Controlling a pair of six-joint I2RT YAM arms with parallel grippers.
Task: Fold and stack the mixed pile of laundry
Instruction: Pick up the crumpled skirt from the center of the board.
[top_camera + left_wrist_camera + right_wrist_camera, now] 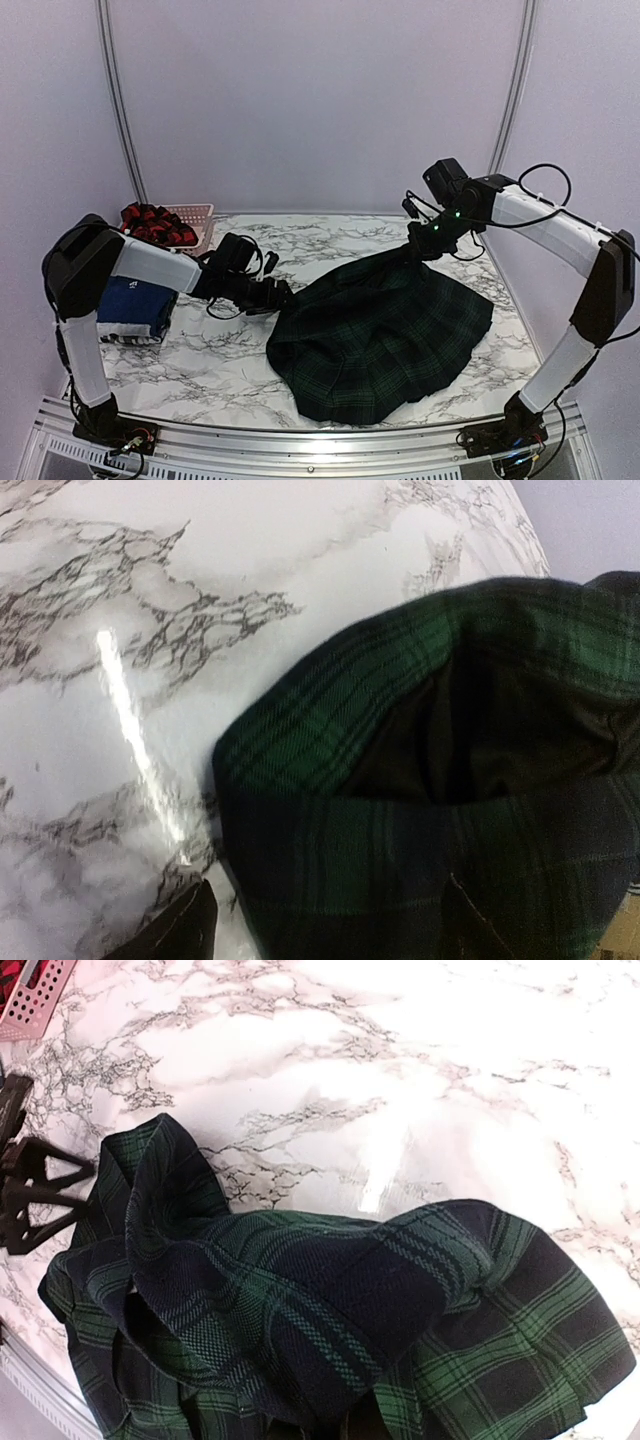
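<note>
The dark green plaid garment (385, 335) lies loosely spread on the marble table (200, 370), with its far corner drawn up to my right gripper (422, 246), which is shut on it. In the right wrist view the plaid cloth (330, 1300) hangs over and hides the fingers. My left gripper (276, 296) is low at the garment's left edge, open. In the left wrist view (328, 885) one finger (190, 930) is over bare marble and the other (468, 930) over the plaid (400, 720). A folded navy garment (135, 298) rests on a striped one (128, 335) at the left.
The pink lattice basket (200, 215) stands at the back left with the red-and-black checked shirt (150, 224) in it; its corner shows in the right wrist view (30, 1000). The left gripper also shows there (30, 1195). White walls enclose the table.
</note>
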